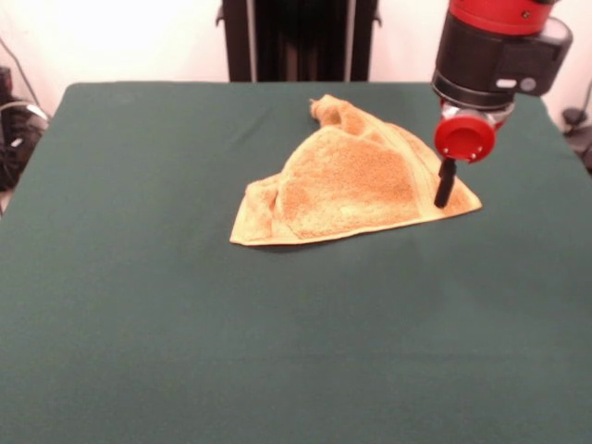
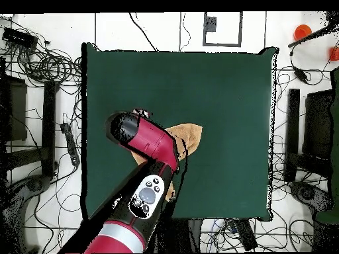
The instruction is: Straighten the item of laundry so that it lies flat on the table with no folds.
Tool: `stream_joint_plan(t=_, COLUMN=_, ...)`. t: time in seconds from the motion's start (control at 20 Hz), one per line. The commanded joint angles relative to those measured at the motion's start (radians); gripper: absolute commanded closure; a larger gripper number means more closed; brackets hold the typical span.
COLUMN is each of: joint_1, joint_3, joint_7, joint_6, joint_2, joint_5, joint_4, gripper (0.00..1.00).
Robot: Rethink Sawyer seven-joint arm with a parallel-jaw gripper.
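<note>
The green table was left mostly bare, with the orange towel lumped in a rough triangle toward the back, right of the middle in the front view, one flap folded over the rest and a corner bunched up at the far end. The gripper was over the towel's right-hand corner, just one black finger seen, so whether it was spread or pinched couldn't be told.

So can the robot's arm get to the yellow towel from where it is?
Probably yes. The gripper hangs right at the towel's edge on the green table, and nothing sits between them. Whether it touches the cloth can't be told.
</note>
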Motion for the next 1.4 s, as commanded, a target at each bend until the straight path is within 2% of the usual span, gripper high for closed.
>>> stream_joint_plan(t=0.05, joint_1=0.02, joint_3=0.137, joint_7=0.213, joint_6=0.025, joint_2=0.021, joint_5=0.042, joint_4=0.088, gripper=0.0)
stream_joint_plan(t=1.4, joint_1=0.04, joint_3=0.124, joint_7=0.287, joint_6=0.158, joint_2=0.056, joint_5=0.029, joint_4=0.016, gripper=0.0)
